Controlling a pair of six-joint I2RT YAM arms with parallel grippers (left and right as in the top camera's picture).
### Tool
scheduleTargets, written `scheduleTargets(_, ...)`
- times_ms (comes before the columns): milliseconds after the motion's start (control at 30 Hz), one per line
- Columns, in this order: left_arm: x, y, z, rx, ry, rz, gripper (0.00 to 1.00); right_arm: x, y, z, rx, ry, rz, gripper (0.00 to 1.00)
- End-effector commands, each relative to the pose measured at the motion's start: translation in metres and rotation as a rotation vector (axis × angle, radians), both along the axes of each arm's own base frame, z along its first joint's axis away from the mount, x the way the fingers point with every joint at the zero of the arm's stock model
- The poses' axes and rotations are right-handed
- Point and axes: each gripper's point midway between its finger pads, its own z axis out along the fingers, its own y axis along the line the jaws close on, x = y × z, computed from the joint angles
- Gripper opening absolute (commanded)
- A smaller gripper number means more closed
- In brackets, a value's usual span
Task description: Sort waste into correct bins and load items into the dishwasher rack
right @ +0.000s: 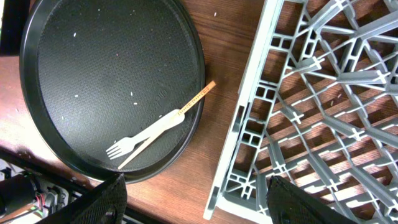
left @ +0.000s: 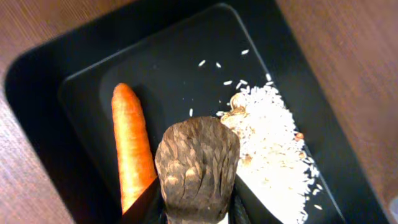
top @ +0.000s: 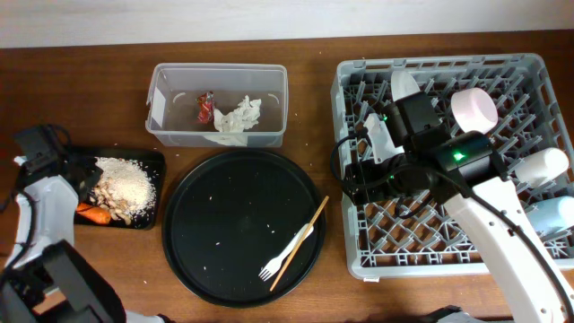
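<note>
And the left pincer (left: pixel 196 208) is clamped on the small brown lump (left: pixel 198 162) over the black tray (left: pixel 37 81) at the worktop's left edge, beside the carrot (left: pixel 130 143), while the right pincer (right: pixel 199 199) gapes empty over the dishwasher rack (right: pixel 323 93).

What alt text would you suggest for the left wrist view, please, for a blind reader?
A brown lump is gripped between the left fingers over a shallow black tray, which holds an orange carrot on the picture's left and a rice pile on the right.
</note>
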Motion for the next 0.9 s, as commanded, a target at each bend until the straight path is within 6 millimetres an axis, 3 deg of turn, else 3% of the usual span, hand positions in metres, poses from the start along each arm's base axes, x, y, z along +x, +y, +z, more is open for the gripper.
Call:
scheduleTargets(0,0.004,0.005,-0.006,0.014,0.017,-0.024,0.31,0.000,0.001,0.000,-0.006,-0.001,0.007,0.76)
scheduleTargets(167,0.003,0.005,-0.006,0.013,0.018,-0.025,0.41,0.000,0.001,0.000,-0.006,-0.001,0.007,0.76)
scheduleTargets(333,0.002,0.004,-0.007,0.015,0.034,-0.045,0.41,0.000,0.001,0.000,-0.006,-0.001,0.007,0.76)
scheduleTargets(433,0.007,-0.012,-0.010,-0.067,0.004,-0.089,0.42,0.000,0.001,0.000,-0.006,-0.002,0.007,0.77)
scheduleTargets(500,0.019,-0.041,-0.005,-0.184,-0.056,-0.190,0.41,0.000,0.001,0.000,-0.005,-0.002,0.007,0.81)
scheduleTargets(567,0.034,-0.087,0.007,-0.266,-0.107,-0.359,0.40,0.001,0.001,0.000,-0.004,-0.005,0.007,0.85)
scheduleTargets(667,0.034,-0.155,0.011,-0.267,-0.036,-0.579,0.40,-0.002,0.007,0.001,0.031,0.008,0.021,0.98)
scheduleTargets(700,0.026,-0.175,0.006,-0.282,0.019,-0.623,0.43,-0.005,0.012,0.003,0.060,0.019,0.033,0.98)
scheduleTargets(733,0.004,-0.197,-0.002,-0.289,0.136,-0.664,0.46,-0.010,0.021,0.006,0.113,0.044,0.054,0.98)
scheduleTargets(867,-0.044,-0.215,-0.013,-0.253,0.384,-0.713,0.47,-0.029,0.047,-0.002,0.141,0.099,0.105,0.93)
